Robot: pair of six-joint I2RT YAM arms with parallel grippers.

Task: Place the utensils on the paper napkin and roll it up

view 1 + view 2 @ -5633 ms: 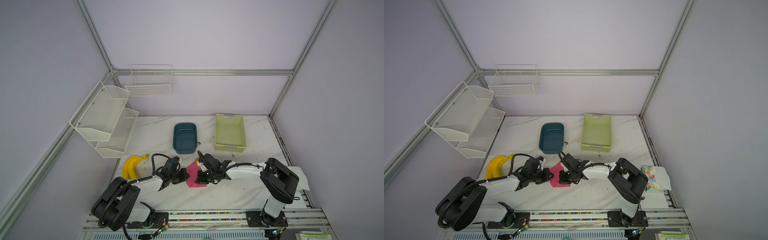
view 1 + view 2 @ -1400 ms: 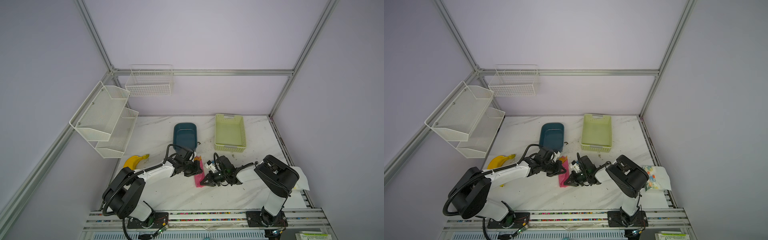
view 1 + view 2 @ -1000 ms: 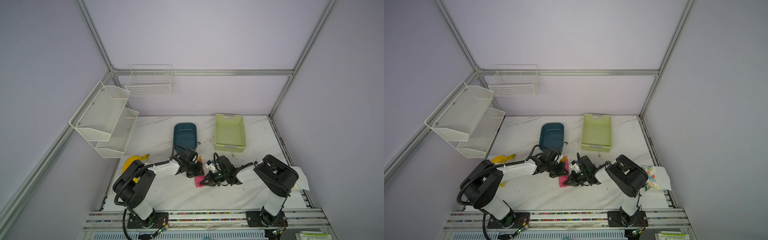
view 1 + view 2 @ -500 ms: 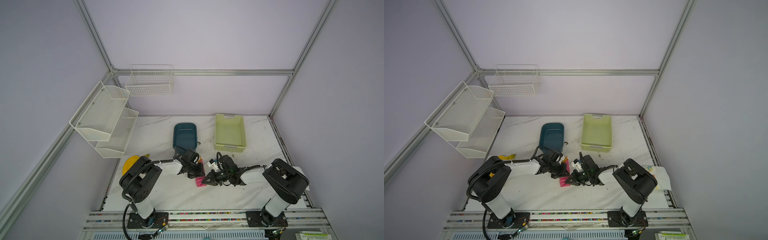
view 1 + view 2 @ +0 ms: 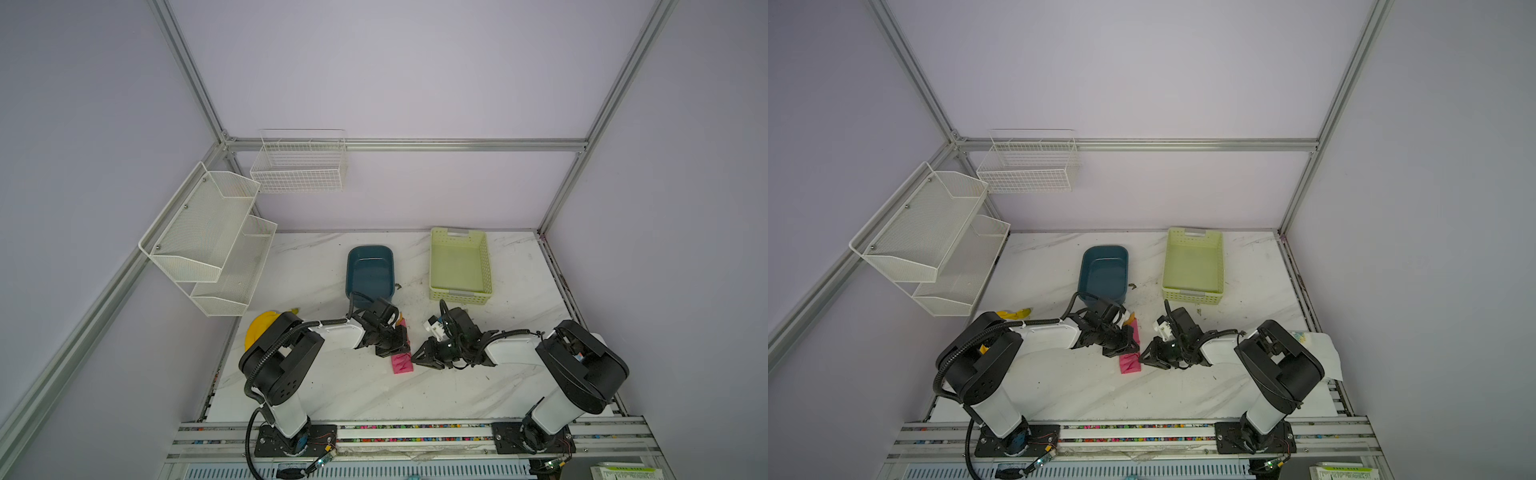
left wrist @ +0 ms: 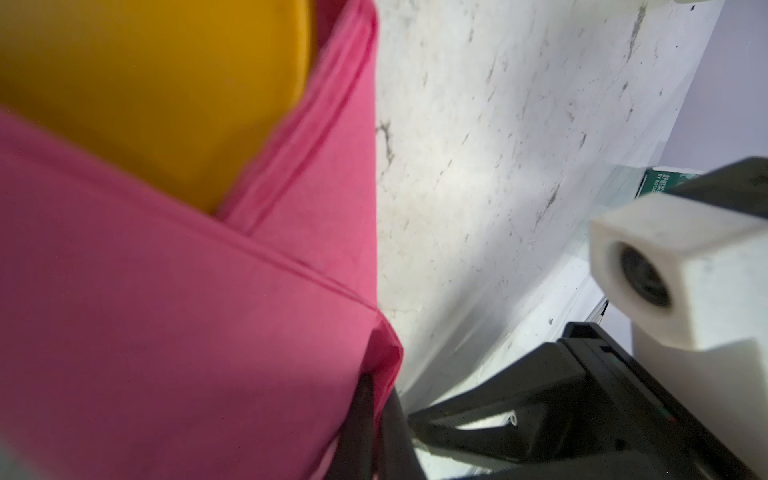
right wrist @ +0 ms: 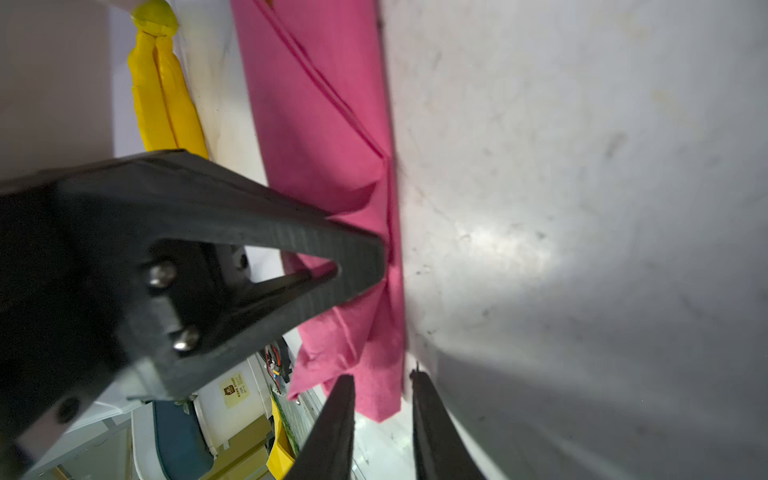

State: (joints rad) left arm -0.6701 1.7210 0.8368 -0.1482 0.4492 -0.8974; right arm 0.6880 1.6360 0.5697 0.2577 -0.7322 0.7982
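Observation:
The pink paper napkin (image 5: 401, 362) (image 5: 1129, 363) lies on the table rolled into a narrow strip. Orange utensil ends (image 5: 401, 322) (image 5: 1131, 318) stick out of its far end, and one shows as an orange blur (image 6: 145, 83) inside the fold. My left gripper (image 5: 396, 350) (image 6: 376, 386) is shut, pinching the napkin's (image 6: 166, 332) edge at mid-roll. In the right wrist view its finger (image 7: 357, 257) presses on the napkin (image 7: 332, 124). My right gripper (image 5: 417, 358) (image 7: 382, 384) sits at the roll's near end, jaws a little apart, with the napkin's corner showing in the gap.
A blue tub (image 5: 370, 272) and a green basket (image 5: 459, 266) stand behind the grippers. White mesh shelves (image 5: 216, 241) and a wire basket (image 5: 299, 166) hang at the left. A yellow banana (image 5: 259, 330) lies behind my left arm. White cloth (image 5: 1323, 345) lies at the right edge.
My right jaws have parted and come off the roll's near end. The left gripper stays shut on the napkin. The left arm's elbow has swung forward, hiding more of the banana.

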